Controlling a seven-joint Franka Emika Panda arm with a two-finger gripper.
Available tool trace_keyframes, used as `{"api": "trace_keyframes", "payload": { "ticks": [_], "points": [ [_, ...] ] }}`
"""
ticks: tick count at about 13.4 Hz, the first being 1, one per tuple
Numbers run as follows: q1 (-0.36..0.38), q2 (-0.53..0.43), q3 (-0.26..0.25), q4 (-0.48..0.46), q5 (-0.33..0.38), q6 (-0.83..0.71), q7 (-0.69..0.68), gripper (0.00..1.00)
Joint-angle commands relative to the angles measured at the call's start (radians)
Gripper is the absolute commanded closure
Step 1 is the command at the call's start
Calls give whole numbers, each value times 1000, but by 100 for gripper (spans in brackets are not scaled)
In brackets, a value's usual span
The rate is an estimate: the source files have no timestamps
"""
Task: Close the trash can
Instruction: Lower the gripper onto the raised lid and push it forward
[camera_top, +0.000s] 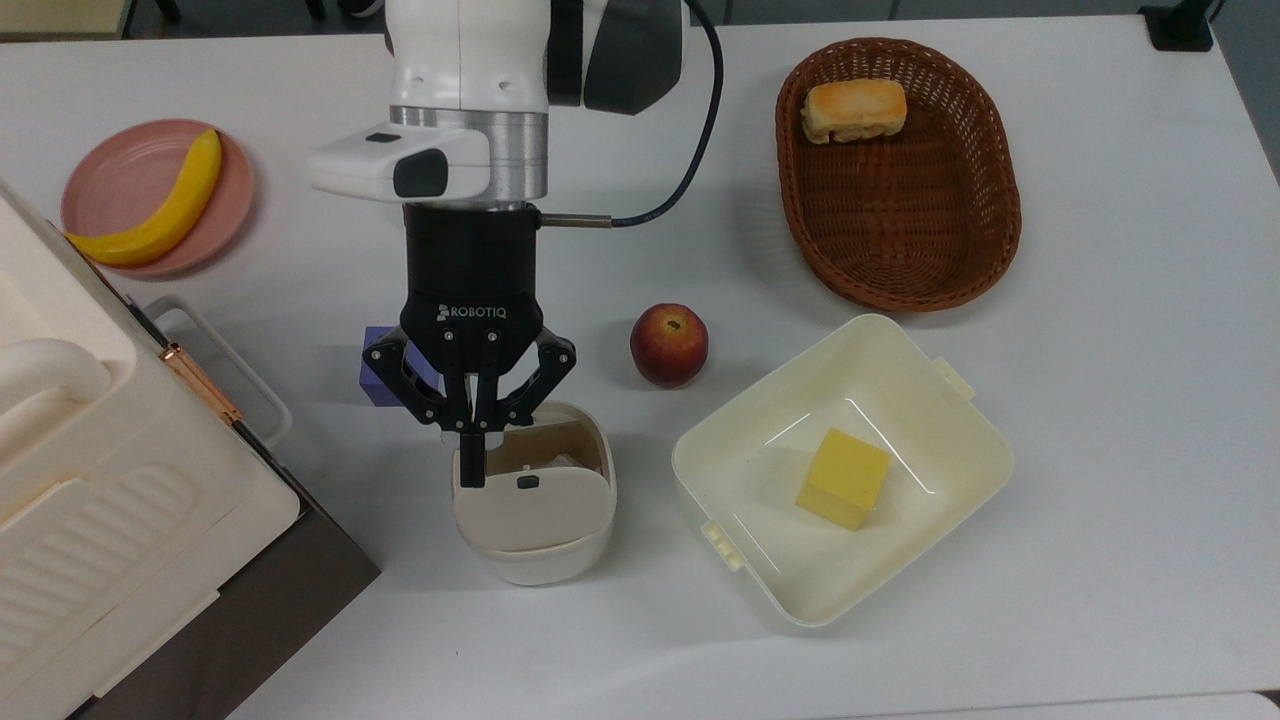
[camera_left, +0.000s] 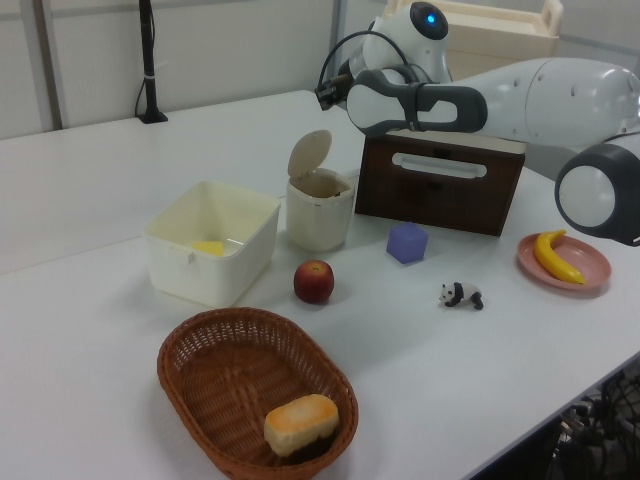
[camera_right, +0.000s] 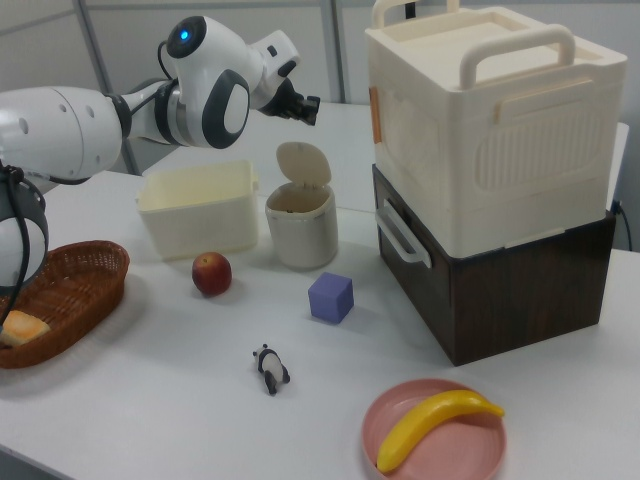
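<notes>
The robot's gripper (camera_top: 471, 455), jaws pressed together and holding nothing, hangs over the trash can (camera_top: 533, 492), whose hinged lid (camera_right: 303, 164) stands upright. In the top view, the fingertips overlap the can's open mouth near its left rim; a purple cube (camera_top: 376, 365) sits behind the jaws, an apple (camera_top: 668, 344) to their right.
</notes>
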Motion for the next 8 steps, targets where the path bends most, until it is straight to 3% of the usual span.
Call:
{"api": "trace_keyframes", "payload": {
  "ticks": [1, 8],
  "points": [
    [-4, 20, 7, 15, -27, 19, -6, 100],
    [3, 40, 10, 3, -59, 19, -4, 100]
  ]
}}
